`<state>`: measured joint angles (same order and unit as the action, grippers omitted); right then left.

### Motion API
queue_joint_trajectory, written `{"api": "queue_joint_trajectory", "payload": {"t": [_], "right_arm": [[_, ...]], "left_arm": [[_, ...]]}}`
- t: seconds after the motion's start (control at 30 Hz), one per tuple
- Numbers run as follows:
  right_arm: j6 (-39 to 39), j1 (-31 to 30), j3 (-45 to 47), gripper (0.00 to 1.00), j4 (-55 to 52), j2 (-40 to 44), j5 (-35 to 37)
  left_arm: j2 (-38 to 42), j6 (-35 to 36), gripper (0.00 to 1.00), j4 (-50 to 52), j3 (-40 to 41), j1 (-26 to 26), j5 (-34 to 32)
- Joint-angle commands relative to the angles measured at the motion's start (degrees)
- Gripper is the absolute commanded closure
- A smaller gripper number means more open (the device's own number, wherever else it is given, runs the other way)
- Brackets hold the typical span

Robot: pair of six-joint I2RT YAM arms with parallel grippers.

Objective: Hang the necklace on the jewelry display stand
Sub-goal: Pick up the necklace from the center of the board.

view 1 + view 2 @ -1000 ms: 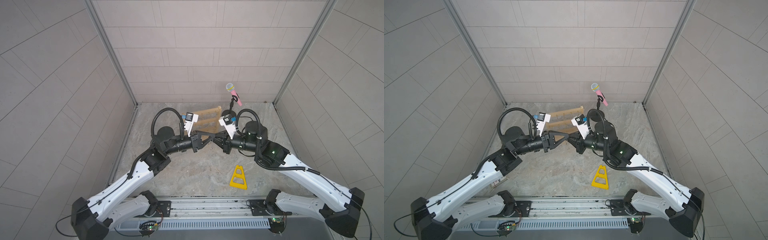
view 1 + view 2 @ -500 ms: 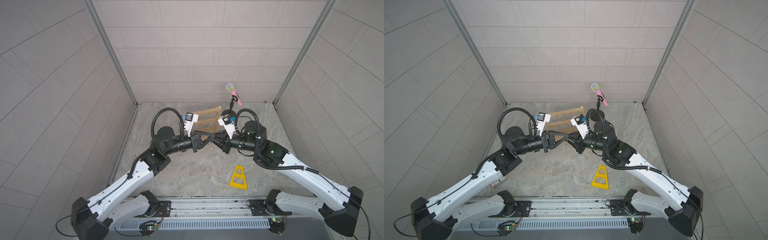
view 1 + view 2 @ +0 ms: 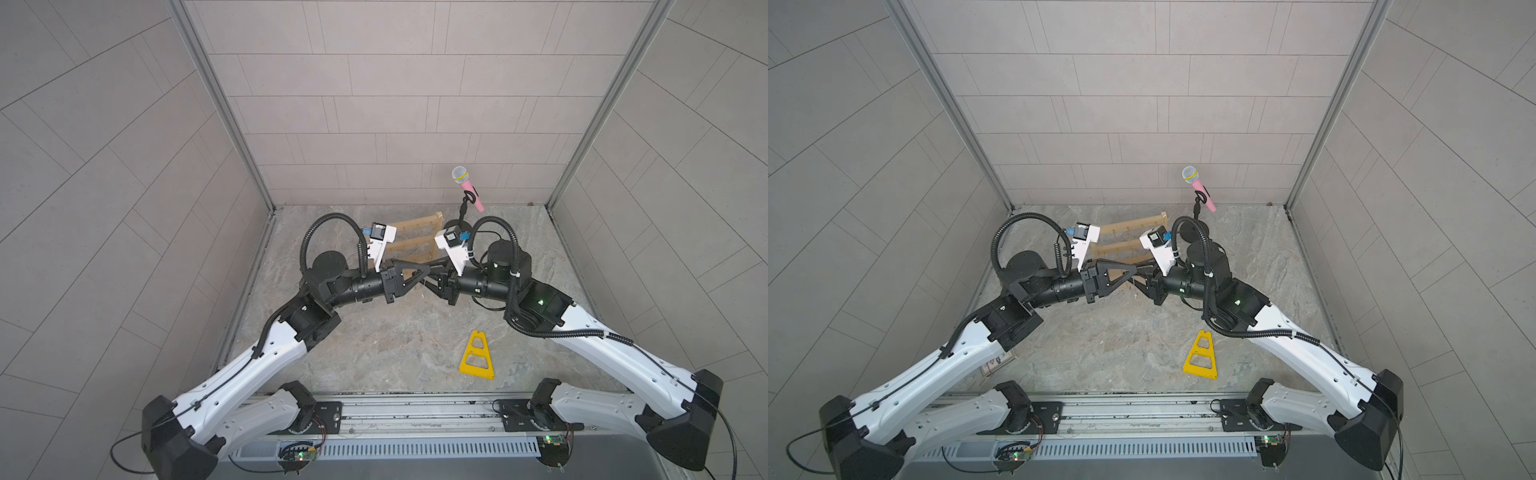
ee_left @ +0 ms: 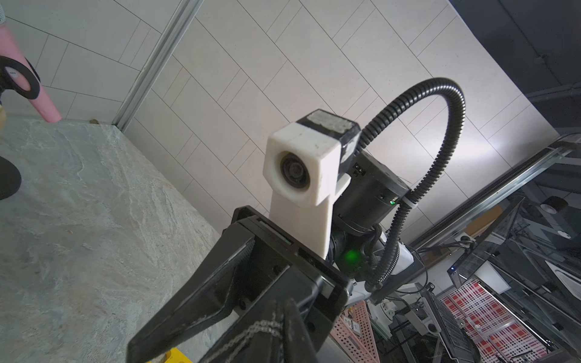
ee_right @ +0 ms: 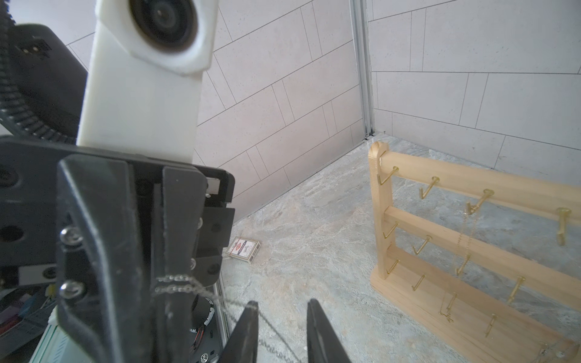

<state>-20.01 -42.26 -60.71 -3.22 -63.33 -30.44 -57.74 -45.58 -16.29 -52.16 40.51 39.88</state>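
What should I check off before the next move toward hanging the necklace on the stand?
1. Left gripper shut on the silver necklace: ok.
2. Right gripper jaws apart, not pinching the necklace: ok.
3. Jewelry display stand upright on the floor: ok.
4. Bare top-bar hook available: ok; a neighbouring hook already carries a gold chain.
5. Necklace free of tangles below the grip: cannot tell.

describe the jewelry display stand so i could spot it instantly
Look to the back wall; on the stone floor before it, left of the pink microphone, stands the jewelry display stand. It is the only pale wooden rack, three bars studded with gold hooks.
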Motion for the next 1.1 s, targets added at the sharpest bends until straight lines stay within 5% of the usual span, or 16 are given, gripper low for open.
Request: {"api": "queue_joint_trajectory", "payload": {"t": [0.0,0.33,0.63,1.07], "right_arm": [[0.0,-0.1,-0.3,0.68,3.8,-0.2,-1.3],[-1.0,0.0,2.3,0.64,11.1,0.0,-2.1],[-2.2,0.0,5.2,0.93,18.2,1.9,-0.5],[-2.3,-0.1,6.3,1.0,18.1,4.3,2.7]], "left_arm": [[0.3,-0.3,0.9,-0.7,-1.8,-0.3,0.6],[-0.1,-0.6,0.89,-0.4,-2.0,-0.3,0.5],[0.8,0.0,0.83,1.8,-1.8,-0.7,-0.4],[2.5,-1.0,0.76,0.7,0.7,-2.4,-1.2]]}}
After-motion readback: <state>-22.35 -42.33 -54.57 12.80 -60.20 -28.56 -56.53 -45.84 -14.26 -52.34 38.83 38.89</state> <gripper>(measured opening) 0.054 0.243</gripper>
